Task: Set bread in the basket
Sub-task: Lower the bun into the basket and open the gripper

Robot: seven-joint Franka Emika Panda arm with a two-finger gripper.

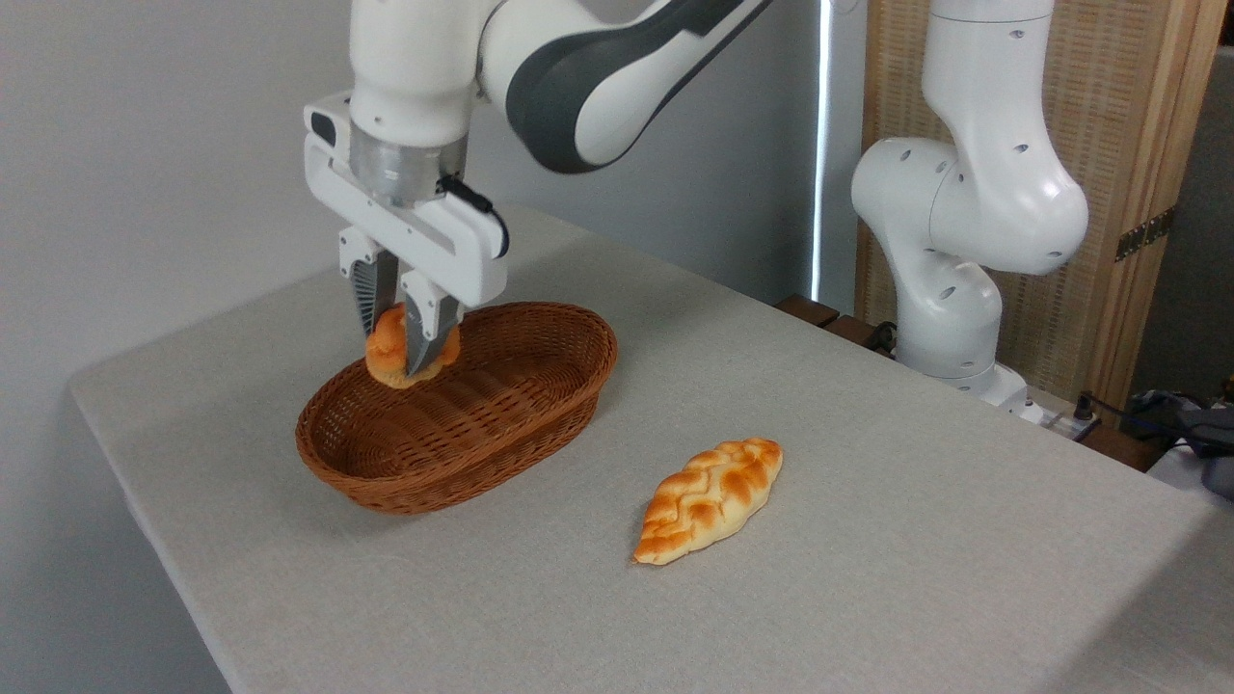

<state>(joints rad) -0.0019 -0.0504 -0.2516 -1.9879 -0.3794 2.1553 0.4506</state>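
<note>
I have the white two-finger claw [403,359] clamped on the small orange-golden round bun [389,355], hanging over the oval brown wicker basket [540,410] near the bench's left edge (braided golden loaf [709,499] lies mid-bench).

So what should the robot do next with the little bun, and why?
Probably lower it a little, then open. The gripper holds the bun over the basket, seemingly around rim height, so a short drop should land it inside.
</note>
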